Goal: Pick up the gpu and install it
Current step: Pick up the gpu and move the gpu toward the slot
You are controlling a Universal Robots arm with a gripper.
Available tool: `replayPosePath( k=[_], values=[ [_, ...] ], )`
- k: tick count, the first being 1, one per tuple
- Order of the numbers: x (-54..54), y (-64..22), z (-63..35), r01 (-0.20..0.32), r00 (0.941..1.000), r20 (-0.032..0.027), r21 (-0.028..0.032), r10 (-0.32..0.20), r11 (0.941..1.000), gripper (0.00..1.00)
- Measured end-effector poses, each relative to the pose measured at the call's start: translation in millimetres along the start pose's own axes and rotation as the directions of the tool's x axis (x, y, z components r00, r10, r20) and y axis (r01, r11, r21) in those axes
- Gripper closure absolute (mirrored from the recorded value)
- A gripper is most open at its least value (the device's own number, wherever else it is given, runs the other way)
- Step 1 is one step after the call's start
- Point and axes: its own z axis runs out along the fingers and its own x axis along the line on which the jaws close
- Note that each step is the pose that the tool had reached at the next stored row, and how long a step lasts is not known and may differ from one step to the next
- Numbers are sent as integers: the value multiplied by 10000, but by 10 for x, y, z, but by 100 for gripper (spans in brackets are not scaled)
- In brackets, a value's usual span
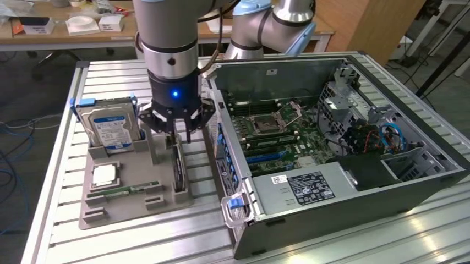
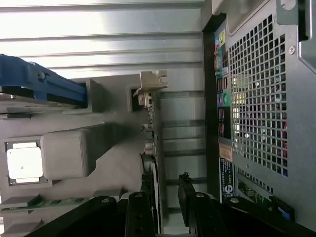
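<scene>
The gpu (image 1: 178,169) stands on edge in a slot of the grey holder (image 1: 125,212), next to the open computer case. In the wrist view the gpu (image 2: 154,133) appears edge-on as a thin dark card with its silver bracket (image 2: 150,81) at the far end. My gripper (image 1: 177,132) hangs straight above the card's middle, close over it. The gripper (image 2: 167,185) is open, its fingers (image 2: 185,195) standing on either side of the card's edge, and one finger sits very near the board. Nothing is gripped.
The holder also carries a silver hard drive (image 1: 110,129) with a blue label, a processor chip (image 1: 105,175) and a memory stick (image 1: 125,191). The open case (image 1: 411,181) with its motherboard (image 1: 283,132) lies at the exterior view's right. A slatted metal table (image 1: 59,165) is underneath.
</scene>
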Motion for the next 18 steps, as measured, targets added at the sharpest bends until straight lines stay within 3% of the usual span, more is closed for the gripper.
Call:
replayPosePath(
  k=[8, 18],
  values=[
    [86, -75, 140, 2, 10000, -1, 0, -2, 10000, 64],
    [93, -205, 318, -1, 10000, 1, -1, 1, 10000, 64]
  ],
)
